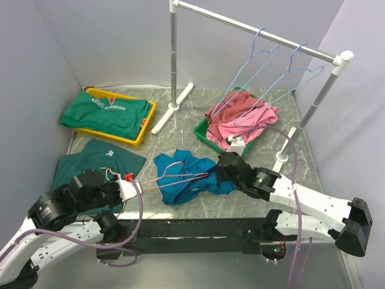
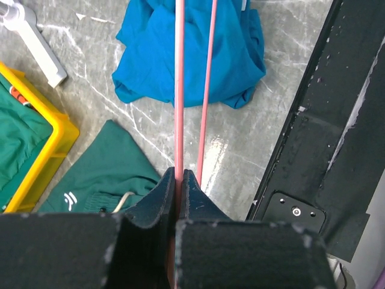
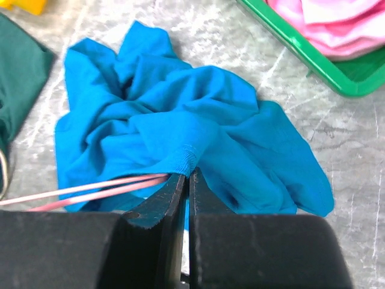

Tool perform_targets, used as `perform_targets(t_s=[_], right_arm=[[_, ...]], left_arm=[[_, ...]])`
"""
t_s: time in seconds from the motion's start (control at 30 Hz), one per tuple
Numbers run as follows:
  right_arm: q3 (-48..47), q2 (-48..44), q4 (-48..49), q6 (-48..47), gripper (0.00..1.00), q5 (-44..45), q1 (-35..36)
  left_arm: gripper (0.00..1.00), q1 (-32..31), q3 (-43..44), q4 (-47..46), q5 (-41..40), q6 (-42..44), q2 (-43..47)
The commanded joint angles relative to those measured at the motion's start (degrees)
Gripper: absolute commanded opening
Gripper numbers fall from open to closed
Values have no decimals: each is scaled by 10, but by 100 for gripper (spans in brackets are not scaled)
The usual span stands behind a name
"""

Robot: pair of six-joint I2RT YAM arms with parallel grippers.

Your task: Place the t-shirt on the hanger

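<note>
The teal-blue t-shirt (image 1: 186, 174) lies crumpled on the table's front middle; it also shows in the left wrist view (image 2: 192, 57) and the right wrist view (image 3: 180, 126). The pink wire hanger (image 1: 174, 176) lies across it, pointing right, its far end not yet under the cloth. My left gripper (image 1: 129, 182) is shut on the hanger's (image 2: 178, 90) near end. My right gripper (image 1: 218, 170) is shut on a ribbed hem of the t-shirt (image 3: 187, 158), right beside the hanger's far end.
A dark green garment (image 1: 96, 162) lies at the front left. A yellow tray (image 1: 144, 129) holds green clothes at the back left. A green tray (image 1: 204, 133) holds pink and maroon clothes. A white rail (image 1: 258, 30) carries two light blue hangers (image 1: 255, 66).
</note>
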State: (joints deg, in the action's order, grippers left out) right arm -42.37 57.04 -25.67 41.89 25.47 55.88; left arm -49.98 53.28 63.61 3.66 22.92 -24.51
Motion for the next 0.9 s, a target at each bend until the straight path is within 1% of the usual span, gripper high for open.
perform_targets(t_s=[0.0,0.17,0.23,0.4,0.43,0.47,0.63,0.73,0.87], right_arm=[[-56,-13,-3,-22,4,3,9],[-126,12,-21,-46,3,19,34],[-147,18,-34,-50,3,28,51],[-206,17,-68,-43,3,71,104],[-209,13,-70,-36,3,74,114],[-207,3,-72,-32,3,73,118],[-191,-32,-71,-13,3,66,124],[-175,-46,-76,-6,5,83,125],[-133,-57,-75,7,7,96,122]], left_arm=[[1,-2,7,-49,31,11,-11],[1,-2,-3,-96,89,16,-20],[1,-3,-9,-117,98,18,-26],[1,-2,-33,-209,147,6,-49],[1,-2,-34,-223,151,6,-51],[1,-2,-43,-256,153,5,-54],[1,-8,-66,-331,173,-15,-87],[1,-31,-91,-387,156,-35,-109],[1,-81,-135,-472,120,-60,-141]])
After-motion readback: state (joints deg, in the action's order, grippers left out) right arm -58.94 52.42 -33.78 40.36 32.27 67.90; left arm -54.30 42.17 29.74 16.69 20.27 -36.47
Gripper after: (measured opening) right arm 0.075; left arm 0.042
